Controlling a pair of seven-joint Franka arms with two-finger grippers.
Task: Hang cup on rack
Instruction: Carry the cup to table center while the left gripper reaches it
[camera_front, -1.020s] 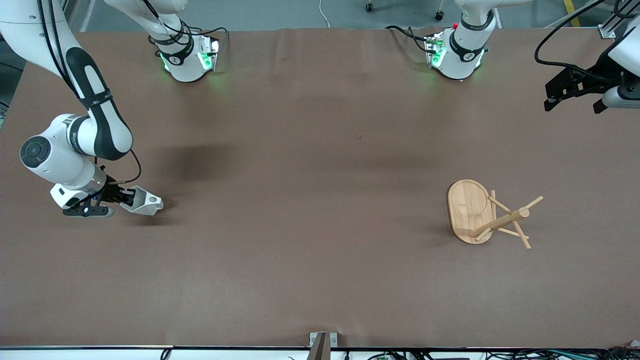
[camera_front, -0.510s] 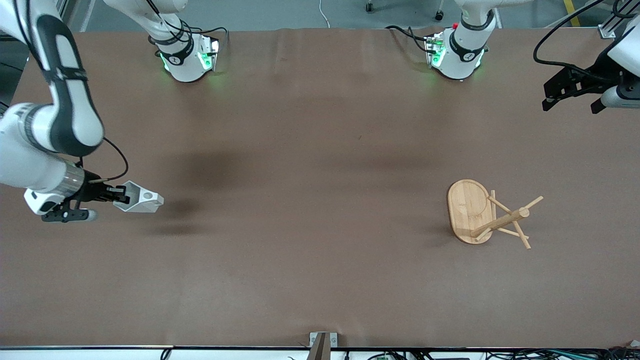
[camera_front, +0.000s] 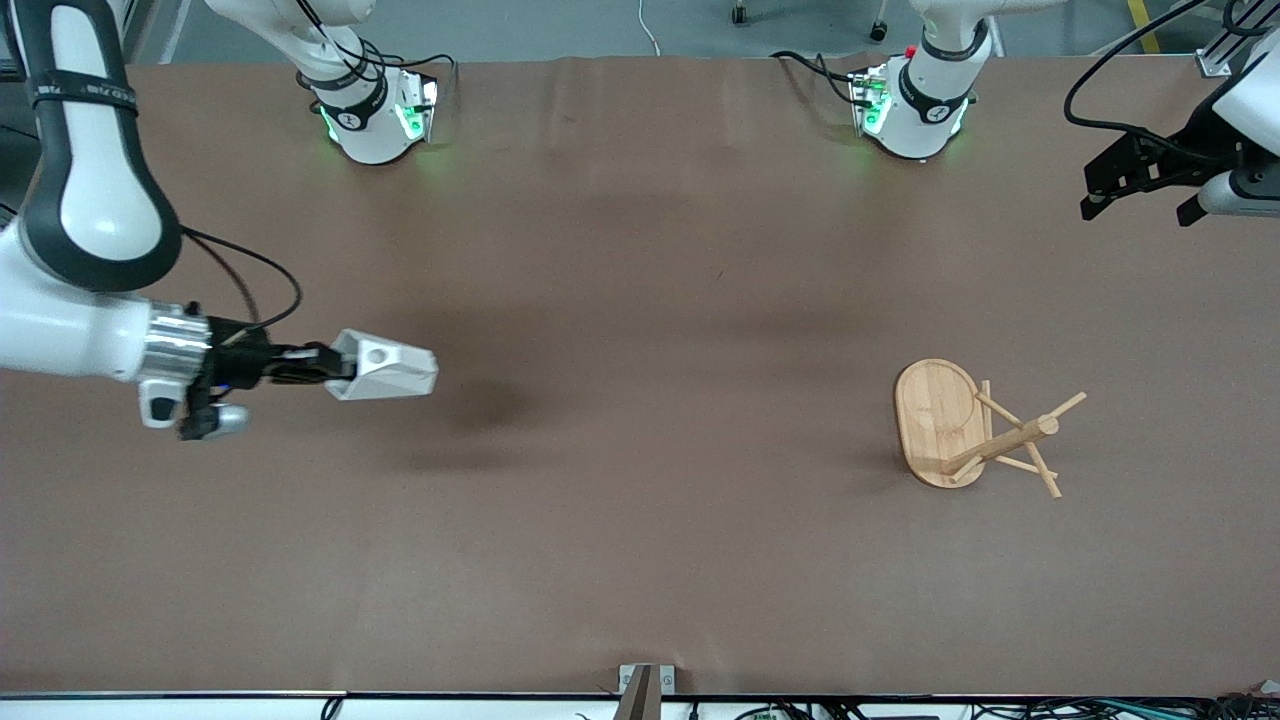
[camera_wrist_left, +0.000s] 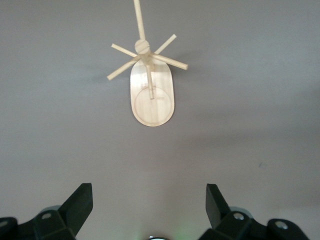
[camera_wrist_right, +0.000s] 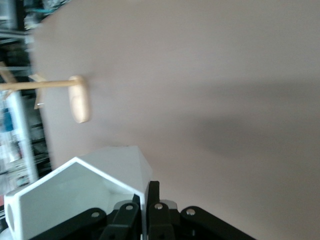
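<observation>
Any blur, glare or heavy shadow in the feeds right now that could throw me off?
Front view: sharp, a soft dark shadow on the table under the cup held by the right gripper; green glow at the bases. Right wrist view: blurred, rack smeared. Left wrist view: slightly soft, left gripper dark, no glare.

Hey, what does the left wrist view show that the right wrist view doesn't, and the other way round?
Only the left wrist view shows the left gripper, open and empty, up over the table, and the rack's oval base seen flat from above with its pegs fanning out from the post.

Only the right wrist view shows the white cup, lying on its side in the air, with the right gripper shut on its wall.

Both show the rack, standing alone with nothing hung on it, and the brown table.
</observation>
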